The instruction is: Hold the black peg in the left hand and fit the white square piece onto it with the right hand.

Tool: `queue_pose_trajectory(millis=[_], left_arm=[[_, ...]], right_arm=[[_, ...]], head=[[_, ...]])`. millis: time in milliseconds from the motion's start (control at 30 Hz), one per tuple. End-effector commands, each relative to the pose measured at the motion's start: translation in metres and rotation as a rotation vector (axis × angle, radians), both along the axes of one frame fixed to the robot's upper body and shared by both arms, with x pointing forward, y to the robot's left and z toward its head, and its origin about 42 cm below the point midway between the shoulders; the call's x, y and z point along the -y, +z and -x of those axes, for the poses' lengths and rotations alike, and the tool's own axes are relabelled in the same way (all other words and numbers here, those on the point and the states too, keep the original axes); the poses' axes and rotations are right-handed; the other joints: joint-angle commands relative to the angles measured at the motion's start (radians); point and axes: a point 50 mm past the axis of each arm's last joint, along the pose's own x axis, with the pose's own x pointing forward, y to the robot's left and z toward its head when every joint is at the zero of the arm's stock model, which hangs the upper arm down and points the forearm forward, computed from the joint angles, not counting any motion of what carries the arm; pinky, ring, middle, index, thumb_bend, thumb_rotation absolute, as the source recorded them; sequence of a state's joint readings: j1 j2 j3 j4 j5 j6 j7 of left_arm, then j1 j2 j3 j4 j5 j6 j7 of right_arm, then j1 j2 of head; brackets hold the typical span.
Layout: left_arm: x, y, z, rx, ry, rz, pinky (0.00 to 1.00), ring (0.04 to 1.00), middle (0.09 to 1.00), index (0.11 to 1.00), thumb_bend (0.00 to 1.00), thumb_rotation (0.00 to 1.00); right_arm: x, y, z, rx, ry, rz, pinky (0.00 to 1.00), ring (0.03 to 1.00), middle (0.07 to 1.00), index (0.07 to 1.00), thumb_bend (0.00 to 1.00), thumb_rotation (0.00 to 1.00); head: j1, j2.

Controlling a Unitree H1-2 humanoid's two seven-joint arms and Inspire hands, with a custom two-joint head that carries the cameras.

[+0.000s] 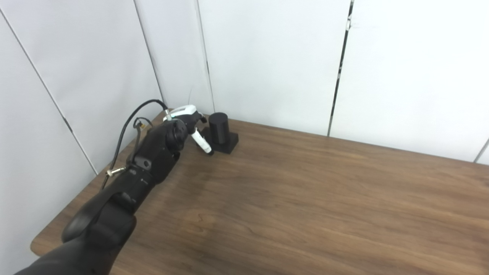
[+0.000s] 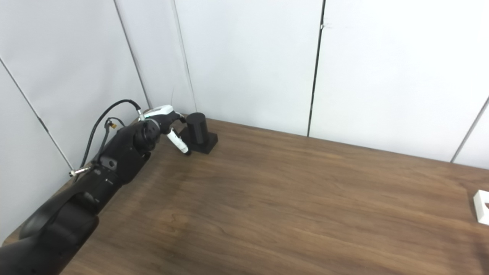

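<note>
In the upper left of the frame, the black peg is standing upright on its square black base, on the far left corner of the brown desk, close to the white wall panels. The left robot hand is reaching up from the lower left of the frame and is resting just beside the peg, on its left side. One white finger is pointing down toward the base, and its tip is touching or almost touching the base; I cannot tell which. This robot hand is not grasping the peg. A black cable is looping out from the forearm toward the wall.

The white square piece is lying on the desk at the right edge of the frame in the right eye view, cut by the border, well apart from the peg. The right robot hand is not appearing in either view.
</note>
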State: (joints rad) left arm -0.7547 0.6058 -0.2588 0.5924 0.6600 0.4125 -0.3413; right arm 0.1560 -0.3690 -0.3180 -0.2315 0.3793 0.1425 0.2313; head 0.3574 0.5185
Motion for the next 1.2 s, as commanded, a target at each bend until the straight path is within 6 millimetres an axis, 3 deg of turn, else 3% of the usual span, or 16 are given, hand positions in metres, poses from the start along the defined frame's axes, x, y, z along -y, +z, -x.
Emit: queue_pose_trajectory(millis=[0,533,900,1033,1167], left_arm=[[-0.002,0.043,-0.014,0.117,-0.005,-0.030,1.00,1.000,0.998,0.910,1.00,0.15],[-0.002,0.034,-0.039,0.049,-0.028,-0.073,1.00,1.000,1.000,0.895,1.00,0.18],[0.017,0.022,-0.050,-0.010,-0.084,-0.081,1.00,1.000,1.000,0.876,1.00,0.22],[0.022,0.016,-0.051,-0.042,-0.103,-0.082,1.00,1.000,1.000,0.838,1.00,0.22],[0.025,0.010,-0.052,-0.060,-0.117,-0.084,1.00,1.000,1.000,0.741,1.00,0.23]], right_arm=[[0.006,0.017,-0.005,0.063,0.019,0.038,1.00,0.986,0.938,1.000,0.64,1.00],[0.011,0.017,0.003,0.052,0.017,0.053,1.00,0.964,0.944,1.000,0.64,1.00],[0.012,0.017,0.010,0.051,0.018,0.061,1.00,0.946,0.926,1.000,0.66,1.00],[0.013,0.017,0.011,0.047,0.016,0.058,1.00,0.942,0.918,1.000,0.66,1.00],[0.013,0.017,0.012,0.044,0.015,0.047,1.00,0.944,0.914,1.000,0.66,0.99]], head=[[-0.002,-0.001],[-0.027,-0.003],[-0.047,0.005],[-0.046,0.007],[-0.046,0.008]])
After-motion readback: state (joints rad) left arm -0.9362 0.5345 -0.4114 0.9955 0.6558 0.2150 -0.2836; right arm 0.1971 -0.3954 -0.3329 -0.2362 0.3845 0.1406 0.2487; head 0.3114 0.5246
